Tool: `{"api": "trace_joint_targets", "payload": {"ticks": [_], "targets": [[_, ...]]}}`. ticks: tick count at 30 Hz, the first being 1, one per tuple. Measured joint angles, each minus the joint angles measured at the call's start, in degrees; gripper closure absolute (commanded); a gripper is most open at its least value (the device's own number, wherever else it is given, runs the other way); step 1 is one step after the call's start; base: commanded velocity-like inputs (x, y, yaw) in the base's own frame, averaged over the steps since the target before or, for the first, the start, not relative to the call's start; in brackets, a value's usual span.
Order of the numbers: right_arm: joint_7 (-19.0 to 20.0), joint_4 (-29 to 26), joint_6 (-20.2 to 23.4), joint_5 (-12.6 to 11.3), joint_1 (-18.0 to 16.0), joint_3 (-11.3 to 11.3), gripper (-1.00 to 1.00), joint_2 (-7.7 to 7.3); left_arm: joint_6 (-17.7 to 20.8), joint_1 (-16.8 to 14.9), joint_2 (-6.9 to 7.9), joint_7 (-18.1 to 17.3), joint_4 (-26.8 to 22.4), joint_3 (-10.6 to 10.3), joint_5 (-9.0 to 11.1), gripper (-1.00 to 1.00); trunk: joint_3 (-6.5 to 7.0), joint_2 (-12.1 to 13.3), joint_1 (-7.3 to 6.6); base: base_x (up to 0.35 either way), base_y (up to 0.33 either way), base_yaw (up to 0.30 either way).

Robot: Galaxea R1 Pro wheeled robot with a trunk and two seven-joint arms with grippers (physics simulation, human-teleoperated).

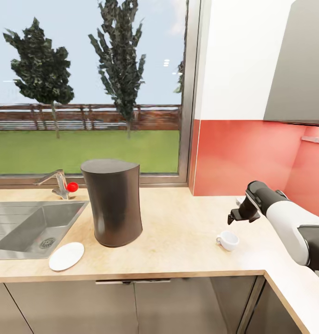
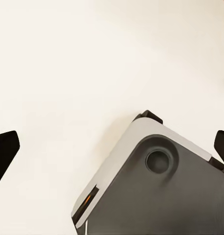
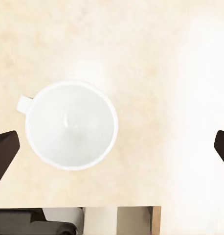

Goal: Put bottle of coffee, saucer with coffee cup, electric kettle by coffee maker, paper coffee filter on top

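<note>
The dark, rounded coffee maker [image 1: 112, 204] stands upright on the beige countertop [image 1: 178, 236], just right of the sink. A white saucer [image 1: 66, 256] lies flat near the counter's front edge, in front of the sink corner. Further right sits a white coffee cup [image 1: 228, 240], upright and empty. My right gripper [image 1: 234, 216] hovers just above it, pointing down. In the right wrist view the cup [image 3: 71, 126] lies below the open right gripper [image 3: 112, 149], nearer one dark fingertip [image 3: 2, 152]. My left gripper [image 2: 112, 152] is open with nothing between its fingers.
A steel sink [image 1: 34, 225] with a faucet [image 1: 59, 182] and a red knob fills the counter's left. A window and red backsplash [image 1: 243, 157] lie behind, and the counter turns a corner at the right. Below my left gripper is the robot's grey base [image 2: 156, 186] on pale floor.
</note>
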Motion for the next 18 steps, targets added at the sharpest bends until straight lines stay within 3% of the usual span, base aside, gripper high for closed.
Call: {"api": "trace_joint_targets", "payload": {"ticks": [9,18], "targets": [[0.0,0.0,0.0,-0.1,0.0,-0.1,-1.00,0.72,0.2,0.0,-0.02,0.0,0.0,0.0,0.0,-1.00,0.00,0.0,0.00,0.006,0.000,0.000],[-0.4,0.0,0.0,-0.1,0.0,0.0,-1.00,1.07,0.2,0.0,-0.09,0.0,0.0,0.0,-0.2,-1.00,0.00,0.0,-0.01,0.147,-0.025,0.000]]}}
